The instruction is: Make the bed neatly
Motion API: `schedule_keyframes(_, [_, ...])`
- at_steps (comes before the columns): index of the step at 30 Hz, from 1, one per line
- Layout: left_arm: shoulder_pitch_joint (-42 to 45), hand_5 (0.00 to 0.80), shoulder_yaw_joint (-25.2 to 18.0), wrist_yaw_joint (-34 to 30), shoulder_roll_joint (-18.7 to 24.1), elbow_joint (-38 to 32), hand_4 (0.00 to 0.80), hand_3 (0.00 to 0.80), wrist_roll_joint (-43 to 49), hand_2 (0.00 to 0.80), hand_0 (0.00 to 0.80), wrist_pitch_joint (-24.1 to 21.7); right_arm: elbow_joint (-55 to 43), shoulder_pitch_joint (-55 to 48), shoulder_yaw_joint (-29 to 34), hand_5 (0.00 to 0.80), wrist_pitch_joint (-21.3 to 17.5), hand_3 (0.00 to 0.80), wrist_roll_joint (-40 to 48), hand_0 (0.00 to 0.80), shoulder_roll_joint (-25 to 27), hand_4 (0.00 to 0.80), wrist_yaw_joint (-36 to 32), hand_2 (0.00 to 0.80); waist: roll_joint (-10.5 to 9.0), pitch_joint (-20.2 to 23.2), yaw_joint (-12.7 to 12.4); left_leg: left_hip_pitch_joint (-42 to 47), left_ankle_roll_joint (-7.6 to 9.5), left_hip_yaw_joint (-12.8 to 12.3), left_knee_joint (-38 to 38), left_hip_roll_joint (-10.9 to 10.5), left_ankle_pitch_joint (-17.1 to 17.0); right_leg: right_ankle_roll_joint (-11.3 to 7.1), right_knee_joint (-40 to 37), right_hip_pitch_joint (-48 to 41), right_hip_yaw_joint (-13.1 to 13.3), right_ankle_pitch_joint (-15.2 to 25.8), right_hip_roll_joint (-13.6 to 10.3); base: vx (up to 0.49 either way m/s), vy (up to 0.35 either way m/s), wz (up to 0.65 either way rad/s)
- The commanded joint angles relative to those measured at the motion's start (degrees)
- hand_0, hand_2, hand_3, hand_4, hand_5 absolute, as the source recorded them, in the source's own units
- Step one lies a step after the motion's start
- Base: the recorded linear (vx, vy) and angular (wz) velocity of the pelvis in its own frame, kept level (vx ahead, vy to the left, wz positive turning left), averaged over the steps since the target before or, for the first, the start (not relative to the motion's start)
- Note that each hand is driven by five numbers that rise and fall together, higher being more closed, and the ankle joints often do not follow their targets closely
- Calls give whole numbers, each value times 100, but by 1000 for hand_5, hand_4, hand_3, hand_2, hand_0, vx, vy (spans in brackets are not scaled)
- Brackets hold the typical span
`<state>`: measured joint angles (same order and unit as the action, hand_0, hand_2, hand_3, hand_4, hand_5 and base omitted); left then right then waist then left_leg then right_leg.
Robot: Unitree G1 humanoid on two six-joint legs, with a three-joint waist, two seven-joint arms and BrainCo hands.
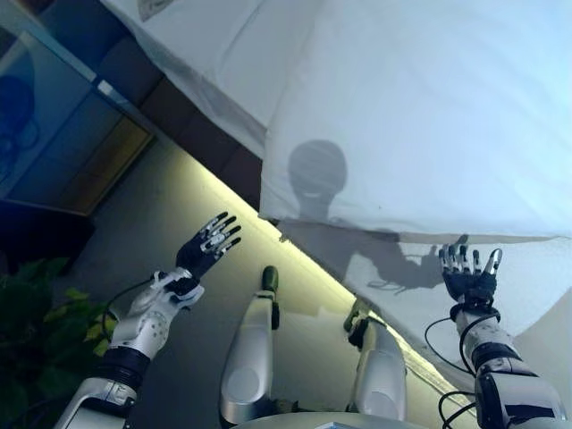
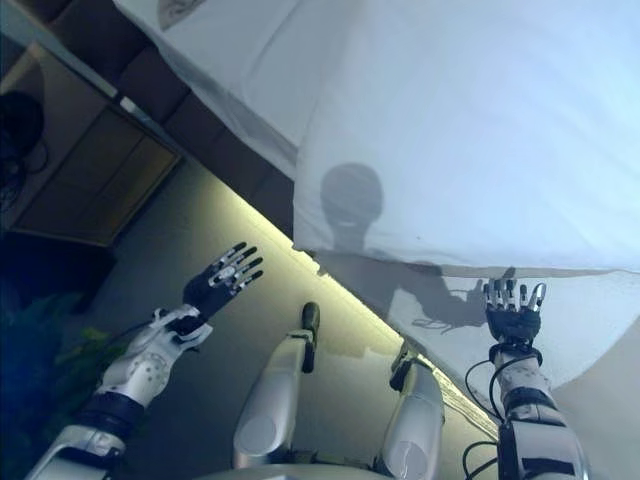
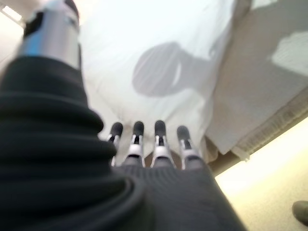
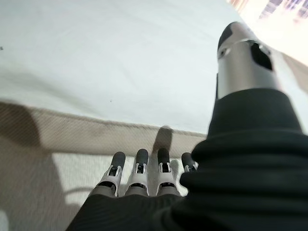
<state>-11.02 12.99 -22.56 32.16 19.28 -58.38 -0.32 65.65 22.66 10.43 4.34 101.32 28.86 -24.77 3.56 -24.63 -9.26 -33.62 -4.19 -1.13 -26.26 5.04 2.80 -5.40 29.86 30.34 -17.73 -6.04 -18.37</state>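
A bed with a white duvet (image 1: 429, 116) fills the upper right; the duvet's lower edge runs level just above my right hand. Below that edge a beige sheet (image 1: 527, 286) covers the mattress side. A white pillow or folded cover (image 1: 206, 45) lies at the bed's far left end. My right hand (image 1: 469, 279) is open, fingers straight, held over the beige sheet just under the duvet's edge, holding nothing; it also shows in its wrist view (image 4: 144, 178). My left hand (image 1: 207, 246) is open and empty over the floor, left of the duvet's corner (image 1: 268, 210).
A dark bed base (image 1: 192, 125) runs along the bed's side with a lit strip (image 1: 295, 259) at floor level. A wooden bedside cabinet (image 2: 90, 170) stands at the left. A green plant (image 1: 40, 304) is at the lower left.
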Motion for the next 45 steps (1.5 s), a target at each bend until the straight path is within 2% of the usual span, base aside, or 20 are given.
schedule_keyframes(1, [96, 0, -109, -23, 109, -451, 0, 0, -332, 0, 0, -125, 7, -69, 104, 0, 99, 0, 545, 0, 498, 0, -132, 0, -30, 223, -67, -787, -175, 328, -942, 168, 293, -449, 221, 329, 470, 434, -381, 55, 11, 18])
schedule_keyframes(4, [112, 0, -142, 13, 156, -503, 0, 0, -461, 0, 0, -90, 72, 41, 134, 0, 115, 0, 622, 0, 606, 0, -69, 0, -7, 222, -96, -1085, -43, 329, -1483, 81, 540, -384, 1044, 864, 652, 124, -413, 35, 19, -4])
schedule_keyframes(7, [138, 0, -151, 33, 125, -473, 0, 0, -492, 0, 0, -87, 67, 94, 119, 0, 145, 0, 612, 0, 610, 0, -7, 0, 19, 235, -77, -1261, 28, 337, -1735, 1, 655, -355, 1416, 1209, 810, 25, -406, 26, 20, -12])
schedule_keyframes(18, [274, 0, -197, -100, -41, -273, 0, 0, -531, 0, 0, -314, 172, -76, 157, 0, 224, 0, 863, 0, 635, 0, 222, 0, 174, 298, 42, -1437, 41, 272, -1613, -61, 540, -366, 1550, 1658, 993, 103, -333, 3, 28, 11])
schedule_keyframes(24, [186, 0, -82, 26, 42, -406, 0, 0, -510, 0, 0, -280, 432, -28, 359, 0, 208, 0, 813, 0, 981, 0, 145, 0, 270, 293, 75, -1458, 3, 255, -1607, -65, 535, -413, 1523, 1722, 1039, 150, -374, 4, 4, 1])
schedule_keyframes(32, [271, 0, -88, -60, 367, -501, 0, 0, -742, 0, 0, -114, 603, 344, 562, 0, 415, 0, 830, 0, 1738, 0, 130, 0, 368, 290, -26, -1584, -28, 269, -1555, -98, 442, -453, 1544, 1873, 998, 206, -489, 12, -7, 0])
schedule_keyframes(42, [258, 0, -58, -191, 604, -546, 0, 0, -854, 0, 0, 123, 662, 698, 639, 0, 477, 0, 817, 0, 2161, 0, 168, 0, 303, 391, -175, -1685, -6, 355, -1605, -172, 412, -437, 1690, 1926, 899, 165, -518, 63, -39, 6])
schedule_keyframes(43, [236, 0, -45, -196, 618, -525, 0, 0, -863, 0, 0, 132, 662, 744, 631, 72, 472, 72, 805, 72, 2176, 72, 198, 72, 303, 396, -179, -1708, -3, 360, -1632, -182, 419, -433, 1723, 1949, 904, 161, -518, 49, -16, 6])
schedule_keyframes(45, [209, 0, -34, -220, 642, -490, 0, 0, -880, 0, 0, 149, 656, 795, 609, 395, 522, 395, 750, 395, 2196, 395, 279, 395, 305, 405, -181, -1759, 7, 362, -1694, -202, 433, -429, 1794, 2007, 920, 150, -519, 40, 5, 7])
